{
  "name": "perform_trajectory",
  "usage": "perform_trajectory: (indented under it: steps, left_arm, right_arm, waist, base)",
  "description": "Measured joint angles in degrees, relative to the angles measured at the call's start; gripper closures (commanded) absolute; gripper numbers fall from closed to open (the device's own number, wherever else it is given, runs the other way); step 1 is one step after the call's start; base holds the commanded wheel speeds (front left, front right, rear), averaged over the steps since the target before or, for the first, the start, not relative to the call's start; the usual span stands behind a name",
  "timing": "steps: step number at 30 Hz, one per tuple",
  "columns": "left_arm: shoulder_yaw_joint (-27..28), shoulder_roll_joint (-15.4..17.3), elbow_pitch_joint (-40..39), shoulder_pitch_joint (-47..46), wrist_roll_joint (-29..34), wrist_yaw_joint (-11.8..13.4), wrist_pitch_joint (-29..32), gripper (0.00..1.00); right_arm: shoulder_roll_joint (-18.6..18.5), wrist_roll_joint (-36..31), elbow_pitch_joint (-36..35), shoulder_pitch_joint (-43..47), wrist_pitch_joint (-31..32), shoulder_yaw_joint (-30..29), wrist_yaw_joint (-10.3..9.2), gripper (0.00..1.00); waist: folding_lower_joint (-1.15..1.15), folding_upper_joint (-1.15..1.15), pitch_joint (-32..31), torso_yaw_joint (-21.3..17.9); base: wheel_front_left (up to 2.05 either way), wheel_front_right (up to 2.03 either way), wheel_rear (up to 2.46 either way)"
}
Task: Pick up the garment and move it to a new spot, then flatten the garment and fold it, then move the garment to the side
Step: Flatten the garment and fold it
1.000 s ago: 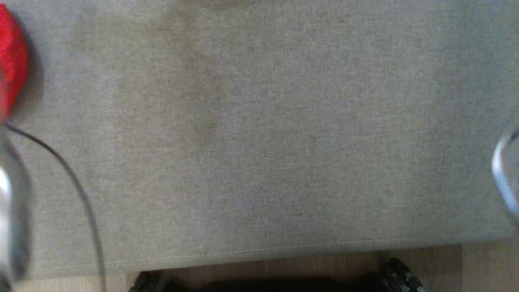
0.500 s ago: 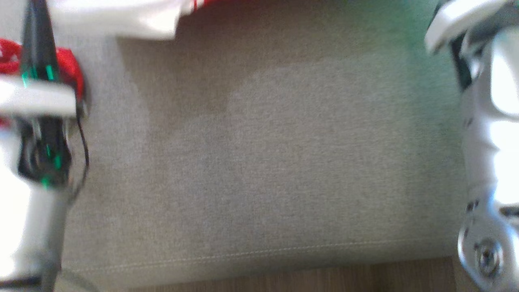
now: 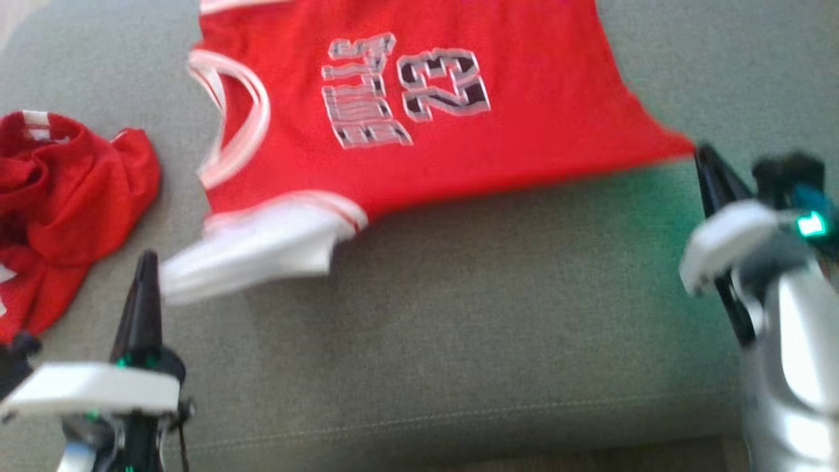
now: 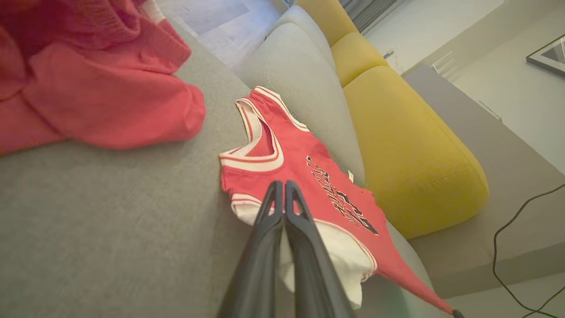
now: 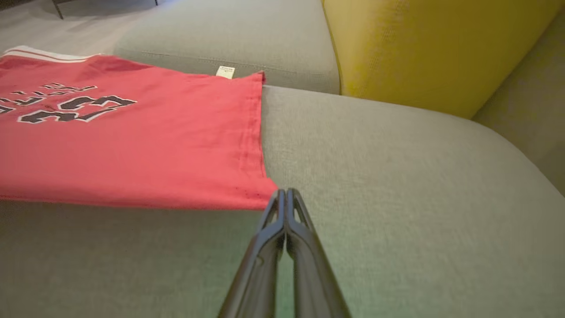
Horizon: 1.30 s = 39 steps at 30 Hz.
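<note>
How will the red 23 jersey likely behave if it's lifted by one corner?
Probably floppy: the jersey has one corner drawn to a point at the right gripper and another part flopped over, showing white. Likely light: the cloth looks thin and lies flat. It may drag on the woven sofa seat rather than slide.

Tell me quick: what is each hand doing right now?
Left gripper: closed, fingers pinching the red jersey at its shoulder end.
Right gripper: closed on the jersey's bottom corner.
</note>
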Motion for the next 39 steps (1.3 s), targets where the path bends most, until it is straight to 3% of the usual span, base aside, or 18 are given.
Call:
perform_trajectory:
  steps: [9,14,21,29,39]
  left_arm:
    - [-0.02,-1.13,-9.85,10.70,-1.49,4.01,0.20,1.00]
    - [-0.49,-1.64,-11.44,10.18,-2.88,5.90,1.65,1.00]
    - [-0.78,-5.21,-3.93,-2.32,-5.30,6.46,3.03,1.00]
    - [-0.54,-8.00,7.40,-14.21,-6.04,3.55,1.93,1.00]
    - [0.15,-8.36,19.08,-27.27,-5.72,-1.20,0.84,1.00]
  right_arm:
    - [0.55,1.94,-25.02,19.70,11.31,-1.46,-0.01,1.00]
    - [0.78,2.09,-30.73,21.23,14.73,-0.87,-0.01,1.00]
    - [0.91,1.08,-22.05,14.43,13.96,-0.29,-0.01,1.00]
    - [0.90,-0.90,-9.27,2.92,7.16,-1.92,-0.01,1.00]
    - [0.74,-4.04,3.58,-9.89,-1.41,-4.27,-0.01,1.00]
  waist:
    - [0.00,0.00,-1.56,0.91]
    - [0.00,0.00,-1.15,1.06]
    - [0.01,0.00,0.23,1.70]
    - [0.02,0.00,2.74,2.77]
    - [0.02,0.00,6.78,3.59]
  base:
    - [0.00,0.00,0.00]
    - [0.00,0.00,0.00]
    - [0.00,0.00,0.00]
    - [0.00,0.00,0.00]
    - [0.00,0.00,0.00]
